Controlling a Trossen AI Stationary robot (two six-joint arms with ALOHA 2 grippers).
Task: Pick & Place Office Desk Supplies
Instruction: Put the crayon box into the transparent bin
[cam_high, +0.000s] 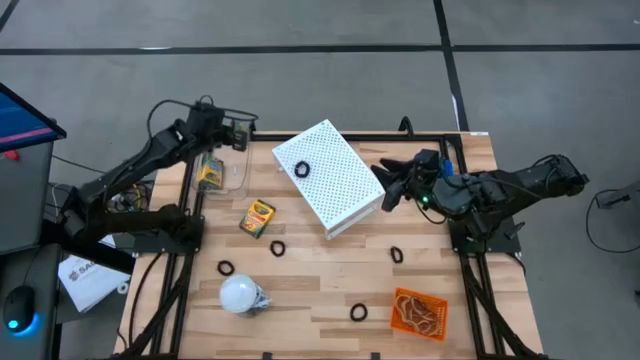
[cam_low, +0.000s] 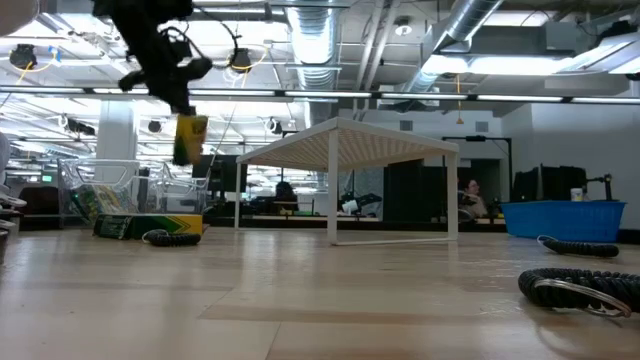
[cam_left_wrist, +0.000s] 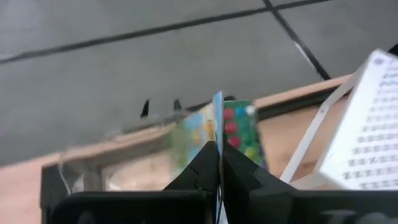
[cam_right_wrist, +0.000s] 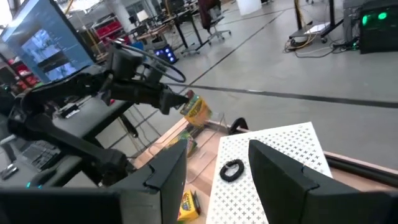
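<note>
My left gripper is at the table's far left corner, shut on a yellow-and-green crayon box that hangs over a clear bin. Another crayon box lies in that bin. A third crayon box lies flat on the table. Black rings lie scattered on the wood, and one ring rests on top of the white perforated box. My right gripper hovers open beside that box's right end, with nothing between its fingers. My left gripper pinches a thin edge of the crayon box between its two fingers, which slant down from the table's left. The box hangs below the fingertips, tilted, lifted clear of the bin and the table.
An orange tray of tan rubber bands sits at the near right. A white bulb-like object lies near the front edge. Bare wood lies between the perforated box and the front edge, dotted with rings.
</note>
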